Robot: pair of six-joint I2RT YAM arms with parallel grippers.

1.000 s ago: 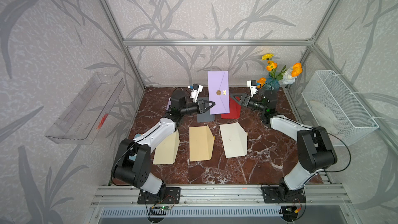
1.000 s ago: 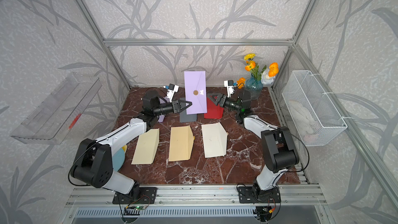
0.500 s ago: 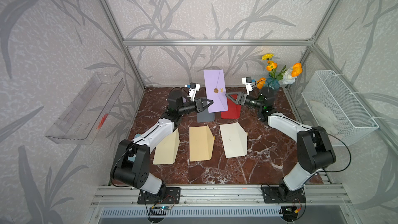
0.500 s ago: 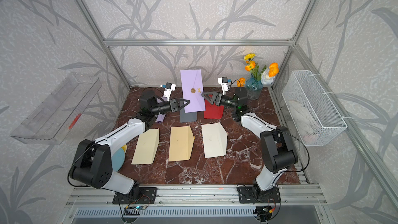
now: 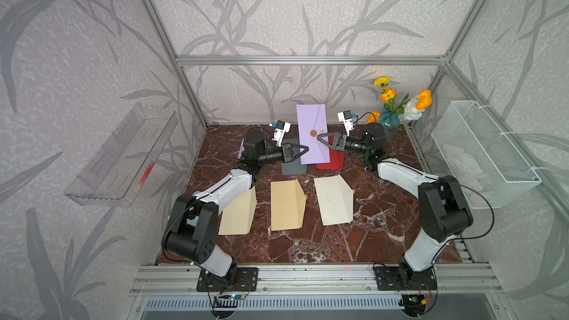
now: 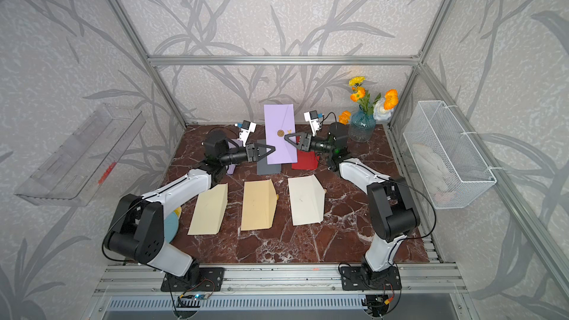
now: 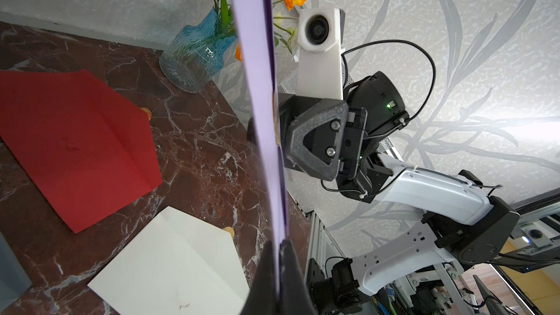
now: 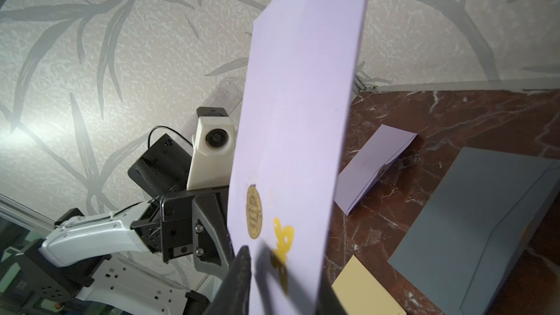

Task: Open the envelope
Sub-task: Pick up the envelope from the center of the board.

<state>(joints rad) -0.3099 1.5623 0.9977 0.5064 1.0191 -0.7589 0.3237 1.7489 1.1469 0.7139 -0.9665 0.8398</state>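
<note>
Left gripper (image 5: pixel 305 150) clamps the lilac envelope (image 5: pixel 310 118) upright above the desk's (image 5: pixel 308 241) far edge. Right gripper (image 5: pixel 320 138) sits narrow at the gold seal (image 5: pixel 313 133), grip uncertain; nothing is opened yet.

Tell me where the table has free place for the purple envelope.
Widest bare marble: between the white envelope and the right arm. A smaller patch: the front strip between the three pale envelopes and the front rail. Crowded at the back: grey envelope, red envelope, vase.
</note>
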